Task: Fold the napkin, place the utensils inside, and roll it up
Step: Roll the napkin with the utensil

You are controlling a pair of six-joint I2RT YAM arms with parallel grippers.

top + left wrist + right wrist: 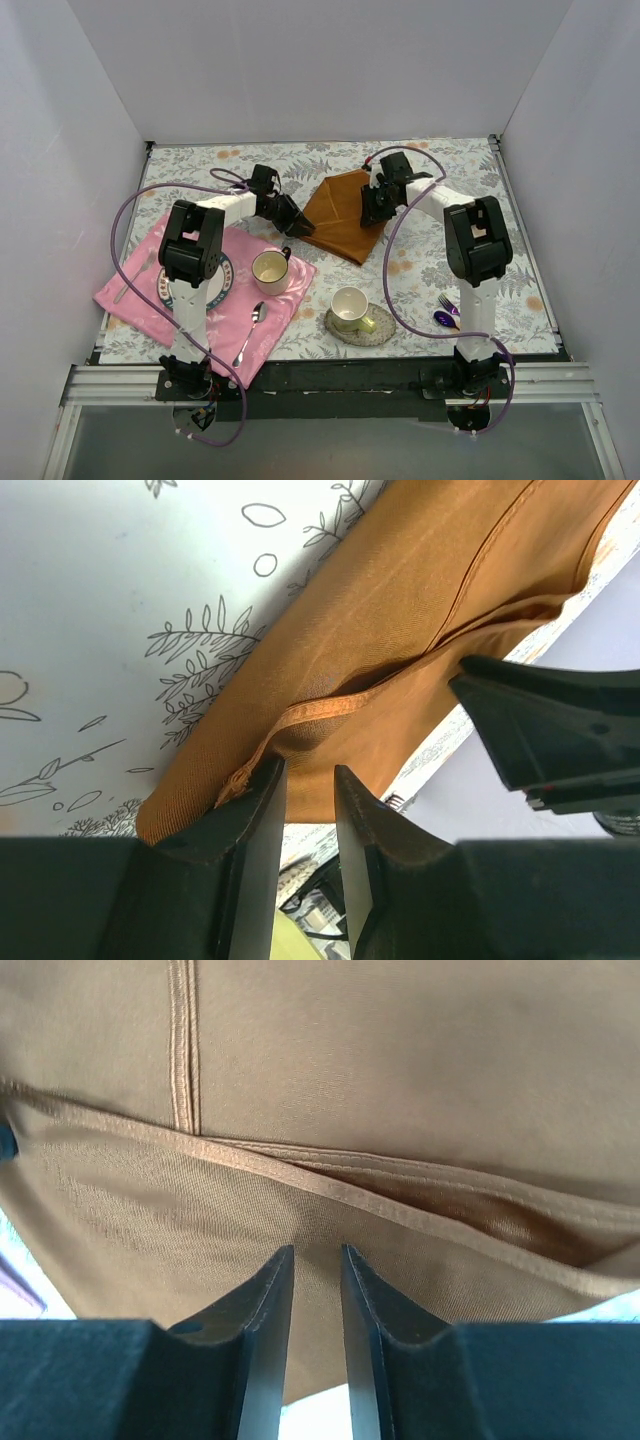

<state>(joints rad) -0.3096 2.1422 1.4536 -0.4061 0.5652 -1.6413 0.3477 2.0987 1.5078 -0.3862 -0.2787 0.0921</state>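
Napkin (340, 215) lies partly folded at the far middle of the table (445, 170) in your top view. The left gripper (298, 226) is at its left corner and the right gripper (375, 208) at its right edge. The utensils (445, 312) sit near right, close together.

Your left wrist view shows fingers (262, 825) set narrow at the hem (320, 708); you cannot tell whether they pinch it.

Your right wrist view shows narrow fingers (268, 1310) with tips at the cloth, grip equally unclear.
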